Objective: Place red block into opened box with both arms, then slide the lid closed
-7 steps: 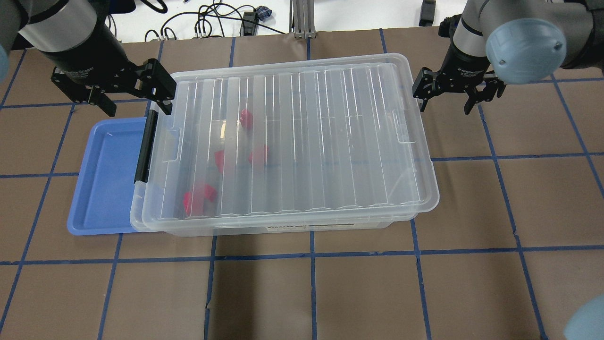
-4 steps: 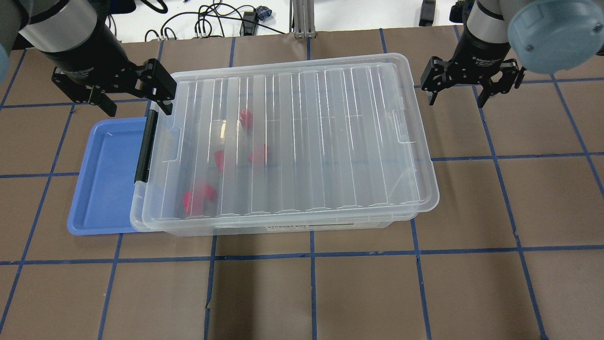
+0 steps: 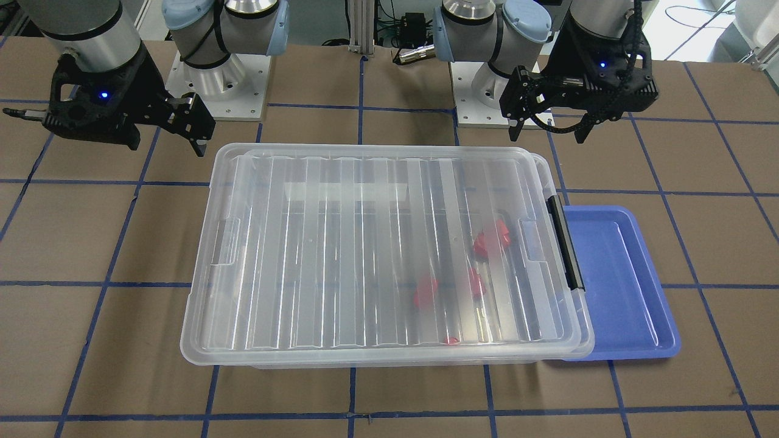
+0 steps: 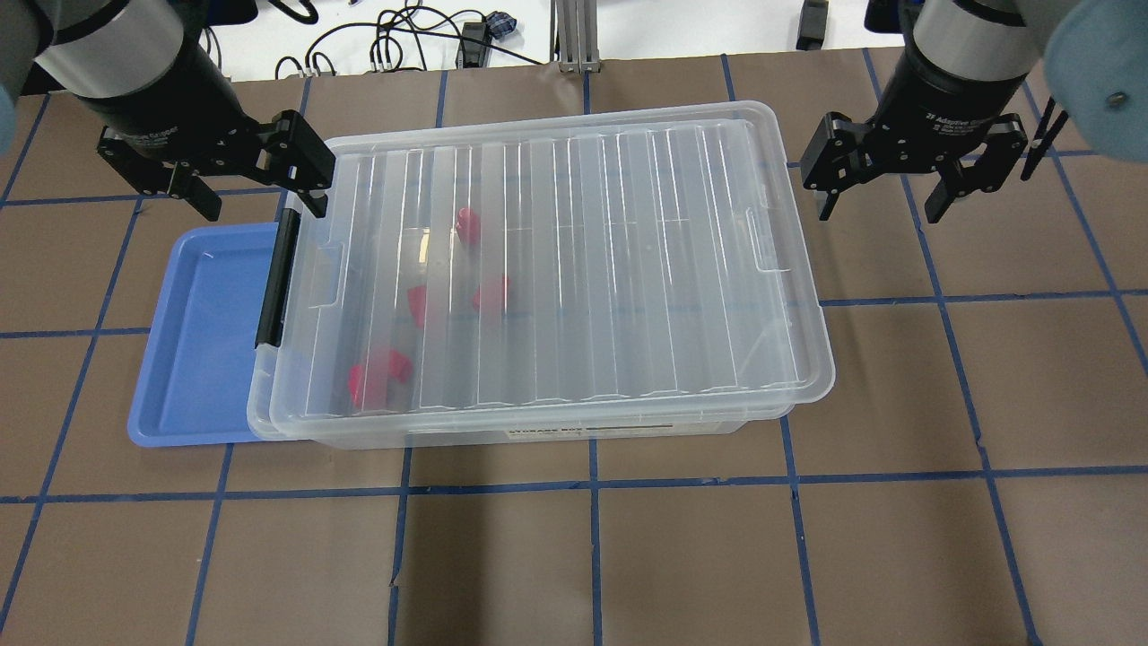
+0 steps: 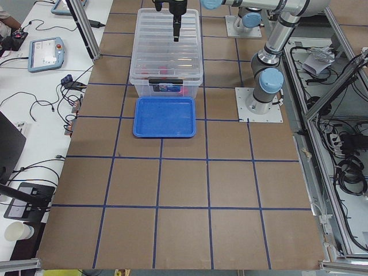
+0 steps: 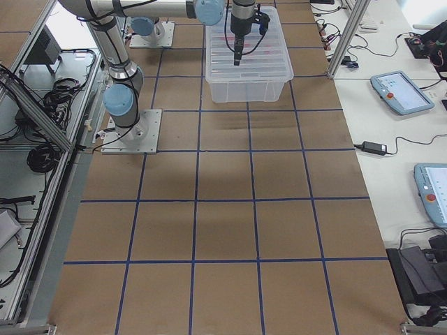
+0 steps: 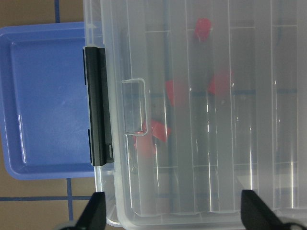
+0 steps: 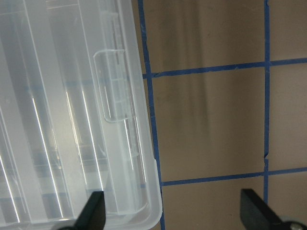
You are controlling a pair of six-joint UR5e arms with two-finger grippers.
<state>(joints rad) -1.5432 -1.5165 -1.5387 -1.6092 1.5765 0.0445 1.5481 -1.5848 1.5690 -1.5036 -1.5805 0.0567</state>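
The clear box (image 4: 628, 429) stands mid-table with its ribbed clear lid (image 4: 583, 269) lying over it, shifted slightly toward the robot's right. Through the lid I see several red blocks (image 4: 466, 224) (image 3: 490, 238) (image 7: 221, 84) on the box floor near the black handle (image 4: 273, 278). My left gripper (image 4: 260, 199) (image 3: 548, 131) (image 7: 175, 213) hovers open above the handle-end back corner, holding nothing. Off the lid's other end, my right gripper (image 4: 881, 213) (image 8: 175, 213) hangs open and empty over bare table.
A blue tray (image 4: 202, 341) (image 3: 614, 286) lies against the box's handle end, partly tucked under it. Cables and a metal post (image 4: 574, 36) sit beyond the far table edge. Brown table with blue tape lines surrounds the box.
My right gripper has drawn away from the lid's right end, moving right and rising. The left gripper, lid, box and blocks have stayed put.
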